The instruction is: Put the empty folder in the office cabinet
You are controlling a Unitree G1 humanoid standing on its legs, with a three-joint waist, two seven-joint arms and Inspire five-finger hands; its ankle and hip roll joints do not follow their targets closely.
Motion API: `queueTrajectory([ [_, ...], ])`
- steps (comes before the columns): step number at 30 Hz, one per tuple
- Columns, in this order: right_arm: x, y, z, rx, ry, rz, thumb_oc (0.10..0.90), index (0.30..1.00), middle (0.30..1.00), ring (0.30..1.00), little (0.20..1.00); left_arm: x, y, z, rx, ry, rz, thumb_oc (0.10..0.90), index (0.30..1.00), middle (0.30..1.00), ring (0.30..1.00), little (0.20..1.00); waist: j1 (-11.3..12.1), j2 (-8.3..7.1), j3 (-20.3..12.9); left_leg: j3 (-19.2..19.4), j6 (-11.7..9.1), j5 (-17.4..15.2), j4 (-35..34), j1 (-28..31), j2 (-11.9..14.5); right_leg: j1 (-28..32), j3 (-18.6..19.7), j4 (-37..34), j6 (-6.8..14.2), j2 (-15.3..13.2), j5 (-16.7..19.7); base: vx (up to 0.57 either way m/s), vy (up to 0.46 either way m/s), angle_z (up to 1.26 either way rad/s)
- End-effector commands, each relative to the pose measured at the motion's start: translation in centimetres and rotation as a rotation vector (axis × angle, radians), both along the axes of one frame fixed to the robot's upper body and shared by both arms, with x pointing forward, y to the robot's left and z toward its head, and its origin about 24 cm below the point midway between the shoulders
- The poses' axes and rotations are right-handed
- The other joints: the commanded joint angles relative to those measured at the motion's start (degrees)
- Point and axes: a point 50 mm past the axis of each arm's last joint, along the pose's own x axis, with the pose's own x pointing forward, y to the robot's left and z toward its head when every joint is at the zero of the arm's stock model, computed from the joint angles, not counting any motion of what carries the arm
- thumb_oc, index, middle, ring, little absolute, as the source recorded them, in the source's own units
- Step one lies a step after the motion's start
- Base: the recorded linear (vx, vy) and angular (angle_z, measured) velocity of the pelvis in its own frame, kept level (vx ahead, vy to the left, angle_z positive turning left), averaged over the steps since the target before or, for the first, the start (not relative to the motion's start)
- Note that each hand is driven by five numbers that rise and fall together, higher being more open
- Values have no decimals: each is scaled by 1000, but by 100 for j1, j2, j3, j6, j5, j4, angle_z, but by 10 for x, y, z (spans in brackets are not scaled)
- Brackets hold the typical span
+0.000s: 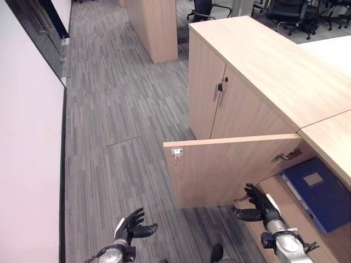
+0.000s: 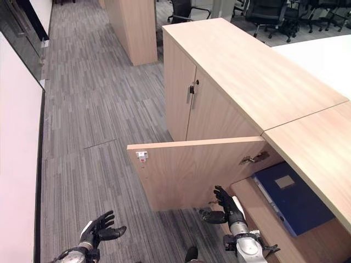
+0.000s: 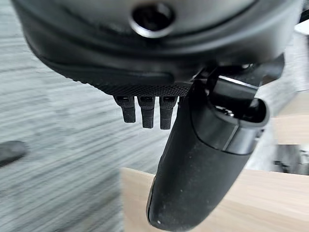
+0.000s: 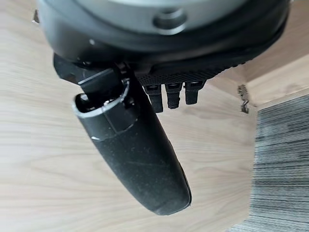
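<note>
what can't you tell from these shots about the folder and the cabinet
- Folder: its far end is cut off by the cabinet top in the eye views, so how it sits inside is unclear.
- Whether the folder is empty: it lies closed.
- Cabinet interior: partly hidden under the cabinet top.
- Right robot hand: whether it touches the door can't be made out.
- Left robot hand: hangs over the floor, holding nothing.

Grey striped carpet [image 1: 115, 109], black office chairs [image 1: 285, 11] behind.

Left hand [image 1: 129, 226] and right hand [image 1: 259, 204], fingers spread, empty.
</note>
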Motion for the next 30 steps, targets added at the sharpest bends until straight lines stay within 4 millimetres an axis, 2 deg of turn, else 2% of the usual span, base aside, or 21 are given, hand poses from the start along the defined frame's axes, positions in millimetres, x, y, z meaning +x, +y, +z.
queueTrajectory([
  [1, 10, 0, 16, 26, -131, -30, 800, 900, 900, 900, 900, 40, 13, 39, 41, -251, -2, 800, 900, 900, 900, 900, 74, -39, -293, 605, -198, -321, -38, 250, -23, 538, 42, 177, 657, -327, -715, 25, -70, -5],
  [7, 1, 3, 2, 94, -85, -104, 800, 900, 900, 900, 900, 56, 10, 55, 21, -347, 42, 800, 900, 900, 900, 900, 24, -13, -301, 651, -221, -291, -38, 299, 19, 557, 100, 151, 614, -284, -747, 5, -55, -11],
  [8, -10, 8, -8, 125, -38, -132, 800, 900, 900, 900, 900, 71, 12, 69, 25, -422, 83, 800, 900, 900, 900, 900, -60, 18, -332, 706, -236, -276, -38, 342, 47, 574, 137, 132, 591, -246, -771, 9, -63, -13],
  [9, -10, 8, -8, 125, -38, -132, 800, 900, 900, 900, 900, 71, 13, 69, 25, -422, 83, 800, 900, 900, 900, 900, -59, 17, -329, 707, -237, -276, -38, 344, 48, 575, 138, 133, 590, -245, -771, 8, -69, -9],
  [16, -28, 15, -24, 168, 41, -153, 800, 900, 900, 900, 900, 114, 21, 111, 67, -589, 136, 800, 900, 900, 900, 900, -326, 87, -401, 876, -295, -223, -20, 436, 112, 563, 268, 138, 558, -181, -796, -6, -40, -15],
  [19, -33, 18, -28, 183, 67, -137, 800, 900, 900, 900, 900, 135, 15, 133, 84, -659, 87, 800, 900, 900, 900, 900, -448, 121, -438, 963, -330, -192, -13, 462, 156, 559, 314, 135, 550, -144, -800, -14, -46, -9],
  [24, -31, 17, -28, 177, 73, -129, 800, 900, 900, 900, 900, 152, 0, 150, 97, -706, 1, 800, 900, 900, 900, 900, -600, 165, -445, 1061, -359, -145, -1, 483, 206, 529, 388, 130, 537, -115, -795, -18, -38, -12],
  [25, -31, 17, -28, 177, 73, -129, 800, 900, 900, 900, 900, 152, 0, 150, 97, -706, 1, 800, 900, 900, 900, 900, -597, 166, -443, 1063, -359, -145, -1, 483, 207, 528, 390, 129, 536, -114, -794, -23, -32, -2],
  [30, -33, 16, -31, 169, 86, -128, 800, 900, 900, 900, 900, 157, -26, 154, 41, -737, -96, 800, 900, 900, 900, 900, -667, 186, -445, 1142, -379, -111, 10, 521, 255, 525, 434, 111, 520, -78, -789, -23, -41, -7],
])
